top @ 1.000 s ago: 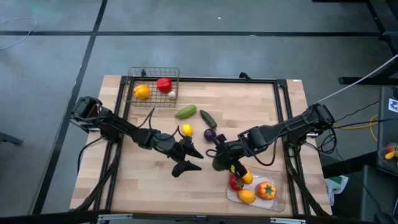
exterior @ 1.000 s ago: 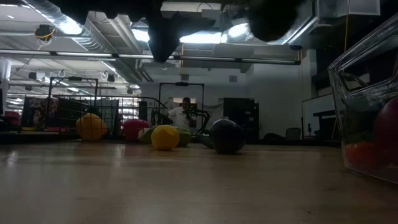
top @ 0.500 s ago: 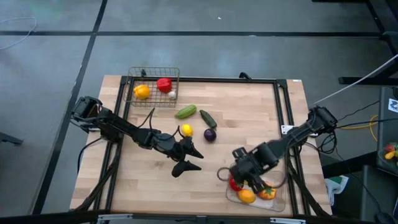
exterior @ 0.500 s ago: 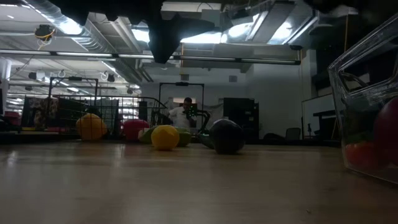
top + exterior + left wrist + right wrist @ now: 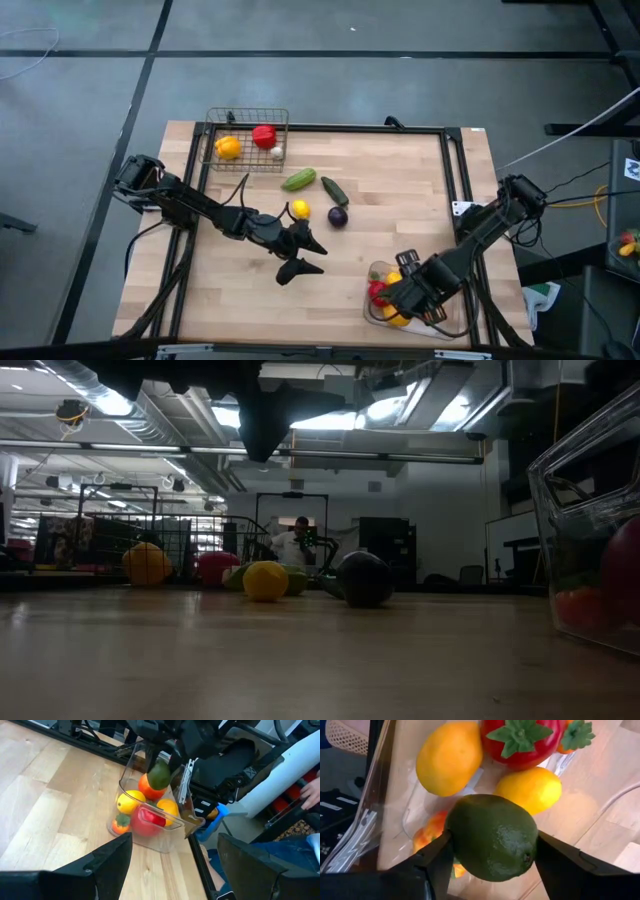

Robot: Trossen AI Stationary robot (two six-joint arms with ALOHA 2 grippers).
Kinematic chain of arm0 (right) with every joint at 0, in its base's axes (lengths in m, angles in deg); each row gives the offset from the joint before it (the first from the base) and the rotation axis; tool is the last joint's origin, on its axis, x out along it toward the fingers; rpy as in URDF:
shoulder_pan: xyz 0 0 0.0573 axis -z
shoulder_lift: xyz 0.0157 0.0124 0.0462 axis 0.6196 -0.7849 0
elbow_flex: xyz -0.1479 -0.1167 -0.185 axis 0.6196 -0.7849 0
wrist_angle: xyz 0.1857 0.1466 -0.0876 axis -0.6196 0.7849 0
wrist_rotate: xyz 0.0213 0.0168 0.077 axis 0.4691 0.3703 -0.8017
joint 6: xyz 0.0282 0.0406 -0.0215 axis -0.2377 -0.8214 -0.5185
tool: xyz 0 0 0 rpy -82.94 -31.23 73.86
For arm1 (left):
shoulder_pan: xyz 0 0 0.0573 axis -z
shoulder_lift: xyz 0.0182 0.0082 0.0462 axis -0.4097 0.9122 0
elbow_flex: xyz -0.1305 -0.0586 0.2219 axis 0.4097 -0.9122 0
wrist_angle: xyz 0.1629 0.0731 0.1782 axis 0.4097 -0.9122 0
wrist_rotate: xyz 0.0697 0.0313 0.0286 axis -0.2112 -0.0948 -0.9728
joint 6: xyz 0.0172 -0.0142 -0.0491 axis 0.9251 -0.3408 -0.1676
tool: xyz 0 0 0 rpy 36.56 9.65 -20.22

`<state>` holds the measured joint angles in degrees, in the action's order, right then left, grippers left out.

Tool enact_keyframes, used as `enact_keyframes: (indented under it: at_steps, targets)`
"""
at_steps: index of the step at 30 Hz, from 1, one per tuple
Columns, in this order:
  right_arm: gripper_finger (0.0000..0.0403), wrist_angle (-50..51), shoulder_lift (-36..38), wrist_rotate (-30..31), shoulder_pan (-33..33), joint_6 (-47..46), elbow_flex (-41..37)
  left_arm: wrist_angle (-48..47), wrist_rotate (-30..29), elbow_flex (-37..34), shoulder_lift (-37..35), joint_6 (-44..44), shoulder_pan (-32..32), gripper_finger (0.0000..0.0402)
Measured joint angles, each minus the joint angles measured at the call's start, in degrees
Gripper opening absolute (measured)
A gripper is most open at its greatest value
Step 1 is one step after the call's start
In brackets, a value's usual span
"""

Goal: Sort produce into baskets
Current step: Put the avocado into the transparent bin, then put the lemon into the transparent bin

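Dropping my avocado into the clear tray

In the high view's centre my left gripper [image 5: 303,256] waits, fingers spread wide; at lower right my right gripper [image 5: 490,850] pinches the smooth, dark-green avocado [image 5: 491,836] above the glossy plastic tray [image 5: 127,777]. I should lower into the gap beside the waxy yellow lemon [image 5: 535,789] and ribbed red tomato [image 5: 520,741], then release gently, since round fruit rolls.

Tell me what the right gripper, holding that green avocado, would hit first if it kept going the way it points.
Probably the fruit in the clear tray: the right gripper holds the avocado just above a yellow lemon and orange fruit.
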<state>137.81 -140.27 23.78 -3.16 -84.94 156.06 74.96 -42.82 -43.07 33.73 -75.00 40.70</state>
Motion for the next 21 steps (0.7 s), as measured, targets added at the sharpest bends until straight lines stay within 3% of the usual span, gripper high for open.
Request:
enact_keyframes:
  at_steps: [9, 16, 21]
  targets:
    - [0.0253, 0.00, 0.00, 0.04, 0.21, 0.06, 0.00, 0.00, 0.00, 0.00, 0.00, -0.02, -0.05, 0.0287]
    - [0.0331, 0.00, 0.00, 0.04, 0.21, 0.07, 0.00, 0.00, -2.43, 0.00, 0.00, 2.84, -0.07, 0.0287]
    - [0.0384, 0.02, 0.00, 0.04, 0.21, 0.09, 0.00, 0.00, -5.70, 0.02, 0.00, -0.16, -1.67, 0.0287]
